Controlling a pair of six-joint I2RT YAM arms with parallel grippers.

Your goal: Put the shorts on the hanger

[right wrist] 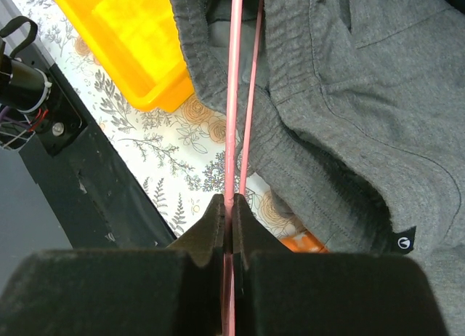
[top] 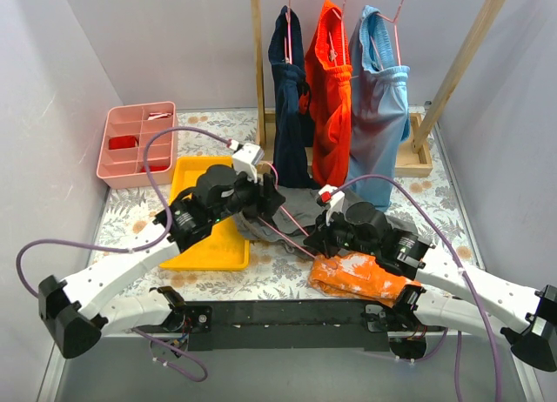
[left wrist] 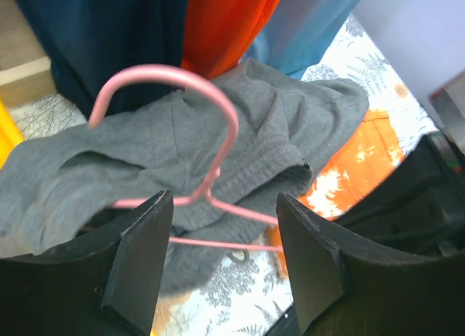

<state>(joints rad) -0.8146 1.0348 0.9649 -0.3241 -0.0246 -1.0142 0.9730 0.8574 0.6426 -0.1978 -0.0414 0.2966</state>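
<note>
**Right claw pinches the hanger; left claw open around its neck**

The right claw (right wrist: 230, 218) is clamped on the hanger (right wrist: 234, 96). Its two fingers meet on one pink wire, and a thinner wire runs just beside that one. Straight ahead of the fingers both wires cross the ribbed waistband of the shorts (right wrist: 349, 96). The shorts lie crumpled on the table (right wrist: 182, 154), ahead and to the right of this claw. A yellow tray (right wrist: 123, 38) sits ahead and to its left.

The left claw (left wrist: 221, 256) stands wide apart and grips nothing. The hanger's neck and two of its wires pass between the fingers, and I cannot tell whether they touch either one. The hook curves just ahead of this claw, over the grey fabric. An orange cloth (left wrist: 363, 154) lies beyond the right finger, partly under the shorts.

From above, the claws face each other, with the hanger slanting between them.
</note>
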